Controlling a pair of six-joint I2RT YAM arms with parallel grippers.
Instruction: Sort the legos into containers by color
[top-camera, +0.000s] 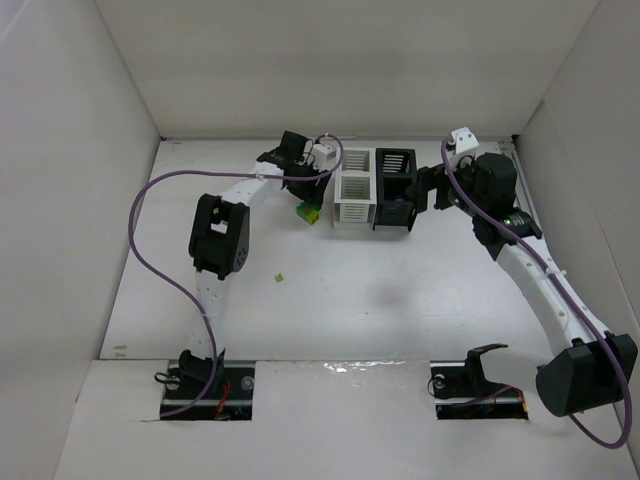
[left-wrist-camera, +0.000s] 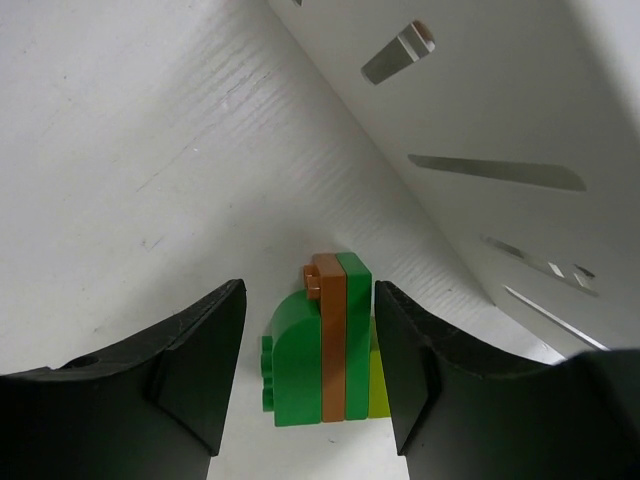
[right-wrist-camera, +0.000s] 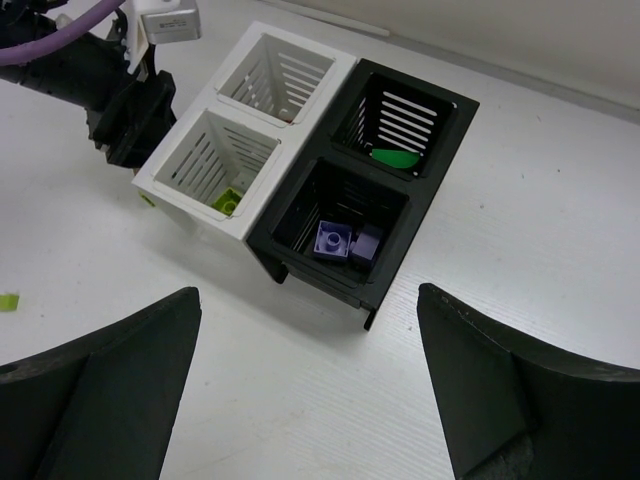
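White plastic on the left, black on the right: the block of four slatted open-top cube bins (right-wrist-camera: 215, 222) sits on the white table (top-camera: 400, 290) close to its far edge, roughly midway between the sides. Down into them from the right wrist view. Near-left white bin (right-wrist-camera: 195, 160): one yellow-green brick (right-wrist-camera: 228, 201) on its floor. Far-left white bin (right-wrist-camera: 295, 75): contents too hard to make out. Near-right black bin (right-wrist-camera: 345, 185): two lavender bricks (right-wrist-camera: 333, 240), side by side. Far-right black bin (right-wrist-camera: 405, 115): a green curved piece (right-wrist-camera: 395, 157) by its wall.

Over to the left gripper (left-wrist-camera: 310, 290), low at the block's left side. Its black fingers (left-wrist-camera: 200, 370) bracket a short stack of green, orange-brown and yellow-green bricks (left-wrist-camera: 300, 370) lying on the table just beside the white bins. The right finger looks to be against the stack, a sliver of table shows at the left one; clamped or not, I cannot tell.

Right gripper (right-wrist-camera: 310, 390), at the block's right side: jaws spread wide, nothing between them. A tiny loose yellow-green piece (top-camera: 280, 277) lies toward the table's near-left, well apart from the bins.
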